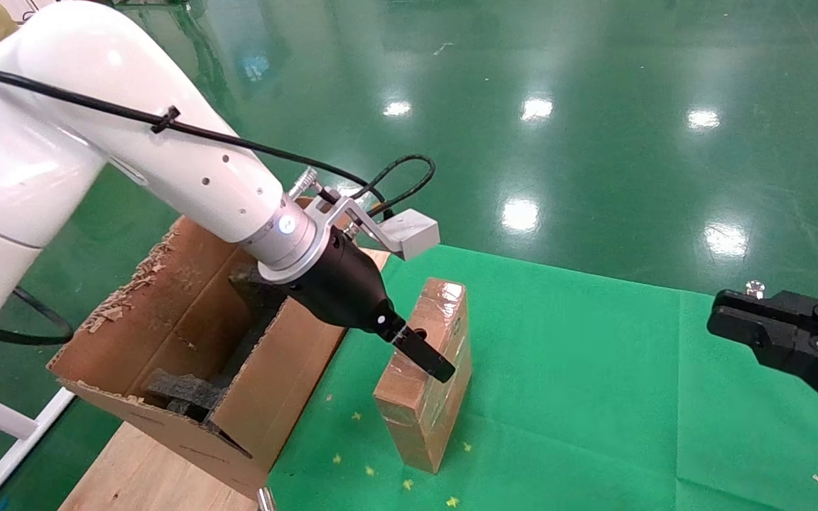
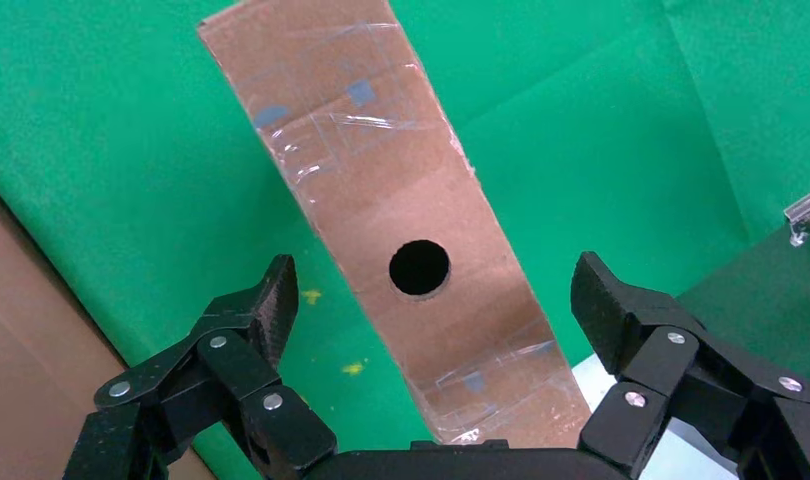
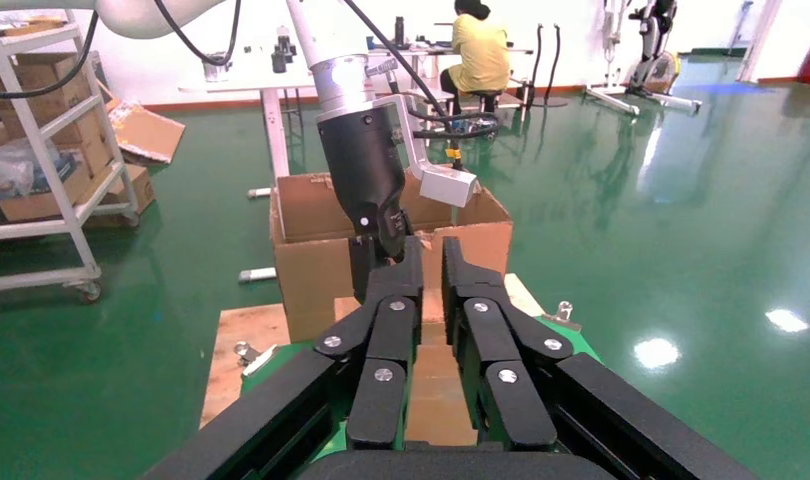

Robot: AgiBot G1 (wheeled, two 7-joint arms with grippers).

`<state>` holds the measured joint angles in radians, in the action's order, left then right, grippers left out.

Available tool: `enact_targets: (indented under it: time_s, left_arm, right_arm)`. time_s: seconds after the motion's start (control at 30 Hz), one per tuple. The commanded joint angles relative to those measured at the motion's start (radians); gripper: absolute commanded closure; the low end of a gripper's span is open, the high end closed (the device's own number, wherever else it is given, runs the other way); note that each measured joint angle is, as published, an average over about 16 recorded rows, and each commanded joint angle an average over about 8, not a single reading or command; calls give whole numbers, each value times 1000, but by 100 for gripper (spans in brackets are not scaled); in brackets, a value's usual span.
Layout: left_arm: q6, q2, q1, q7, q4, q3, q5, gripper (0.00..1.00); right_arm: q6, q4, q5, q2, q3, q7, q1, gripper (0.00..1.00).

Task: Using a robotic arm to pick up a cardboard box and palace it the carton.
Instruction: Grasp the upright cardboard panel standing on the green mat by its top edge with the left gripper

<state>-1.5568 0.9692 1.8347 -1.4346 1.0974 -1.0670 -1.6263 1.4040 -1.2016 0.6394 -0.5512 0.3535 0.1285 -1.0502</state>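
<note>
The small taped cardboard box point(image 1: 429, 397) stands on its long edge on the green mat, its narrow top face with the round hole facing up. In the left wrist view the box top point(image 2: 381, 170) runs between my fingers. The robotic arm's left gripper point(image 1: 432, 355) is open and straddles the box's top near the hole, one finger on each side and apart from it point(image 2: 436, 290). The large torn carton point(image 1: 189, 341) with dark foam pieces stands just left of the box. My right gripper point(image 1: 735, 323) is shut and empty at the right edge point(image 3: 429, 262).
The green mat point(image 1: 593, 397) covers the table, with a wooden board point(image 1: 139, 468) under the carton. A metal clamp point(image 1: 755, 287) sits at the mat's far right edge. Shiny green floor lies beyond. Shelves with boxes point(image 3: 41, 130) and a seated person point(image 3: 478, 55) are far off.
</note>
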Motion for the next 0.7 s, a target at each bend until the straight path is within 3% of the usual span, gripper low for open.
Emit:
enact_targets:
  time_s: [0.03, 0.7]
  left_arm:
    - [3, 3, 2, 2, 3, -7, -7, 100]
    - [1, -2, -1, 0, 0, 5, 3, 100]
  right_arm:
    - [0, 0, 0, 0, 0, 0, 0, 0]
    - [0, 0, 0, 0, 0, 0, 0, 0]
